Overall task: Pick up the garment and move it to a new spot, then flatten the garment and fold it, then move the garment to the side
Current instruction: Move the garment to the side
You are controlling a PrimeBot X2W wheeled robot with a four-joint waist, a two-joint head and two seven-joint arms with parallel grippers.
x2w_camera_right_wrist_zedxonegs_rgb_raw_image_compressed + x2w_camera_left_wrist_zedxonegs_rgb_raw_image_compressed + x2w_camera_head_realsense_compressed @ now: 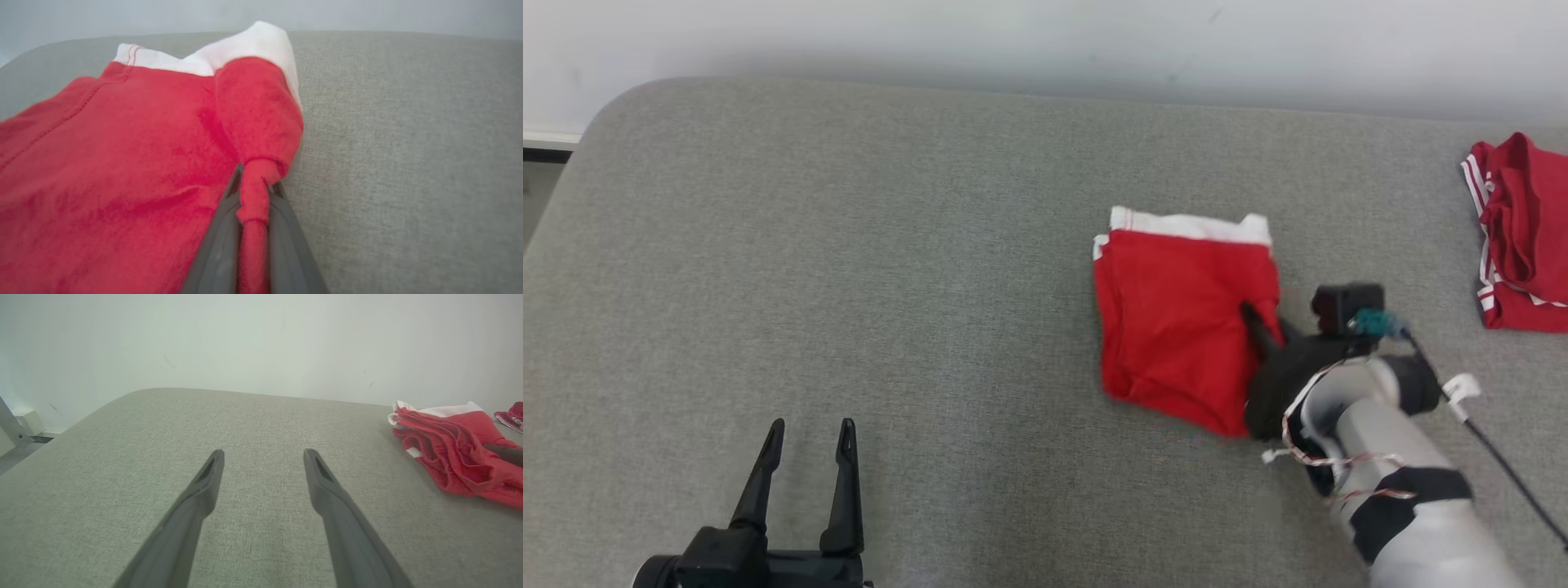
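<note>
The right gripper (254, 196) is pinched nearly shut on a narrow fold of red cloth at the right edge of the garment (122, 163), the fabric bunched into a thin roll between its two dark fingers. In the head view the same gripper (1255, 320) reaches in from the lower right and meets the garment (1176, 327) at its right side. The garment is bright red with a broad white waistband (1188, 224) along its far edge; it lies folded over on itself, roughly square, with soft creases and a rumpled lower corner, right of the middle of the surface. The left gripper (813, 429) sits well apart at the lower left, its fingers spread wide and holding nothing; its own camera shows it (264, 455) over bare fabric. How many layers the pinch takes in cannot be told, and the close cloth is blurred in the right wrist view. A second red garment (1523, 237) with white stripes is cut off by the right edge. Everything rests on a grey woven surface (849, 245) with a rounded corner, set against a pale wall (1013, 41).
</note>
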